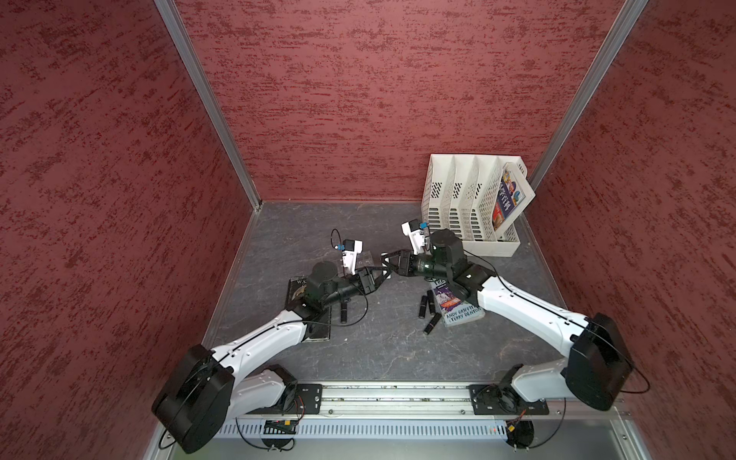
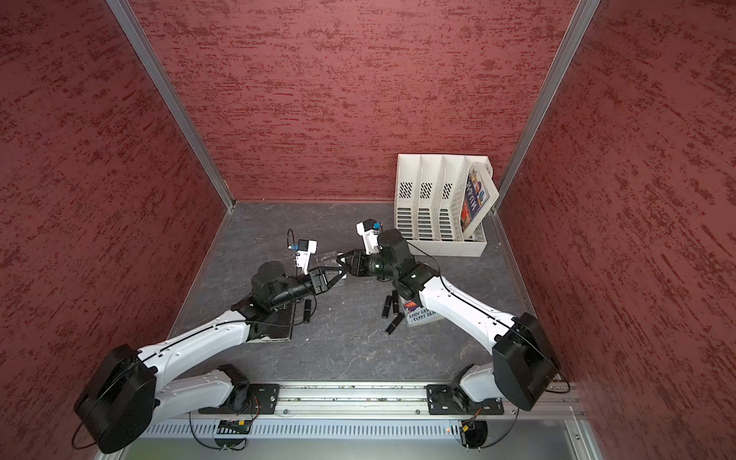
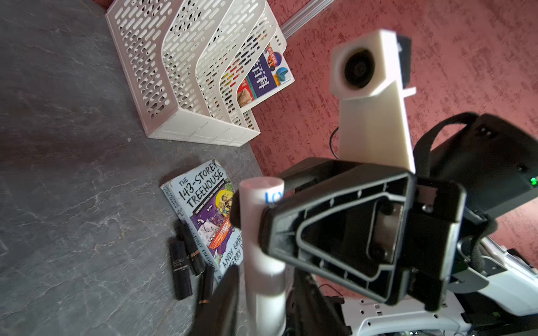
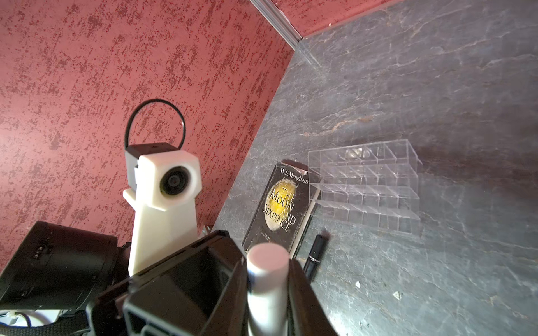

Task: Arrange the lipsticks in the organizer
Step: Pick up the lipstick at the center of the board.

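**Item:** white cylindrical plastic lipstick tube with blue lettering [image 3: 253,232].

**Position:** roughly level between the 2 grippers, long axis crosswise to their fingers.

**Right gripper** [image 4: 267,291]: clamped on the tube just short of its far end.

**Left gripper** [image 3: 266,293]: jaws flank the nearer part; they are opening and clear of it.

**Destination:** clear acrylic grid organizer [image 4: 366,186], near, ahead of the right gripper's tips and beside the left gripper. The right arm looks well placed to deliver.

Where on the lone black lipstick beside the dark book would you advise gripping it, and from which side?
I'd grip the lone black lipstick mid-barrel, coming straight down from above, jaws spanning its narrow width. It lies flat on the table, so its ends offer little; the dark book lies close along one side, so keep the opening modest.
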Action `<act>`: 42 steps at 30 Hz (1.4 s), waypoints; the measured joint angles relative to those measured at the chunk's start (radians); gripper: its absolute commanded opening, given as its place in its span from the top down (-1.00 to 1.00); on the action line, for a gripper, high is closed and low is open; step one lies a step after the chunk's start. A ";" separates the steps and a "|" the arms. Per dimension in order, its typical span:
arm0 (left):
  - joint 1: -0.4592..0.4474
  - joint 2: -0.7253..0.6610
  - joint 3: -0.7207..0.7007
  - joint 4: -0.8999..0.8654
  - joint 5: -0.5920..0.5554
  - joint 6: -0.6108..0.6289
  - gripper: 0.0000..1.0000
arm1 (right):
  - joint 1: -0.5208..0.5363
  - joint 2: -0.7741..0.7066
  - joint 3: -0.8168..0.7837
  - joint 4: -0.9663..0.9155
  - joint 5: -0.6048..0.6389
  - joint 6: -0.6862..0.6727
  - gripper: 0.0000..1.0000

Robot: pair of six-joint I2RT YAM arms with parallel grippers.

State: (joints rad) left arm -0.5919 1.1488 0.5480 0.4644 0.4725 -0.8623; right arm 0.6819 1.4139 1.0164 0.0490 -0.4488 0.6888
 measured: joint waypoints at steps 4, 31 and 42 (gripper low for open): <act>0.113 -0.062 0.000 -0.094 0.082 -0.070 -0.47 | 0.005 0.000 0.000 0.009 0.014 -0.072 0.69; 0.366 -0.059 0.259 -1.011 0.499 0.258 0.02 | 0.425 0.067 -0.016 -0.034 0.592 -1.035 0.68; 0.338 -0.033 0.274 -1.035 0.483 0.327 0.31 | 0.430 0.068 -0.016 -0.069 0.603 -1.064 0.68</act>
State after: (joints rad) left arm -0.2543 1.1160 0.8223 -0.5709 0.9554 -0.5358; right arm 1.1114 1.4815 1.0004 -0.0200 0.1543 -0.3756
